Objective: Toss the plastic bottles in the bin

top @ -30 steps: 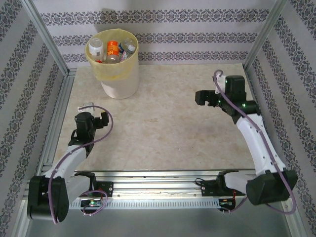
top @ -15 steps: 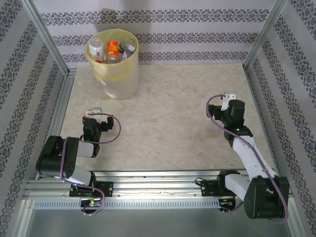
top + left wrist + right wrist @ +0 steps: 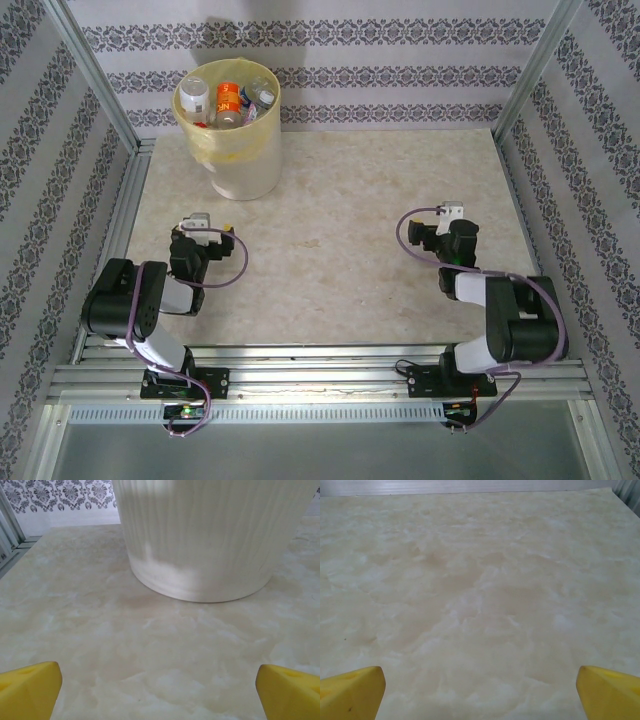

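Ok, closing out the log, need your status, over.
Left pincer open, empty. Right pincer open, empty. Plastic bottles inside bin. Nothing blocking.

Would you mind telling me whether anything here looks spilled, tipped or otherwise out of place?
Nothing stands out: the bin stands upright, the plastic bottles sit inside it, and the left pincer and right pincer are open, holding nothing.
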### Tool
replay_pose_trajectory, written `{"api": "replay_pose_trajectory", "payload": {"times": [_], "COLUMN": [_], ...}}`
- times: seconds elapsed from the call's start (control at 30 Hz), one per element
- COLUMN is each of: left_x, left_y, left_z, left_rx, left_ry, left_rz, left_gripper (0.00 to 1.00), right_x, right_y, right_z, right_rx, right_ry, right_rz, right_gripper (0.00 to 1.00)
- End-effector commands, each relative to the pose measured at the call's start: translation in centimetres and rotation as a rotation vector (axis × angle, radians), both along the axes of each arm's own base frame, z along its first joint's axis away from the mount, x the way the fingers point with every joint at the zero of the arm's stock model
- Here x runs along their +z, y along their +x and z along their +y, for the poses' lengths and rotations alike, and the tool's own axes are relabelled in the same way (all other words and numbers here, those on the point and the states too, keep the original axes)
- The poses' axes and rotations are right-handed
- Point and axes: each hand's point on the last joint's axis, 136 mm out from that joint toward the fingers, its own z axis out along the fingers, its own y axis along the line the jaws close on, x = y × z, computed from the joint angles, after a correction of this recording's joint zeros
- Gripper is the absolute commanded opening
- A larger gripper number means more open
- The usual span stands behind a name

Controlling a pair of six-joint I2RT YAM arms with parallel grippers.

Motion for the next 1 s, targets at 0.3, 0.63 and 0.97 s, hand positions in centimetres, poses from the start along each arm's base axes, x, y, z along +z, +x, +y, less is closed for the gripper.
{"api": "replay_pose_trajectory", "payload": {"times": [0.3,0.63,0.97], "left_x": [-0.4,-0.4,-0.5], "left_y": [1.6,1.7,1.7], "left_z": [0.7,0.7,0.7], "left_rx": [0.02,0.022,0.021], "left_ry": [-0.013,-0.016,-0.017], "left_rz": [0.093,0.093,0.094], "left_gripper": [1.0,1.0,1.0], "right_x": [1.7,1.7,1.7], "right_y": [1.1,1.0,1.1], "right_z": [0.5,0.5,0.5], "right_rx": [-0.024,-0.024,-0.018], "right_ry": [-0.027,-0.029,-0.02], "right_rz": [-0.09,-0.087,-0.086], "right_gripper": [0.98,0.98,0.98]}}
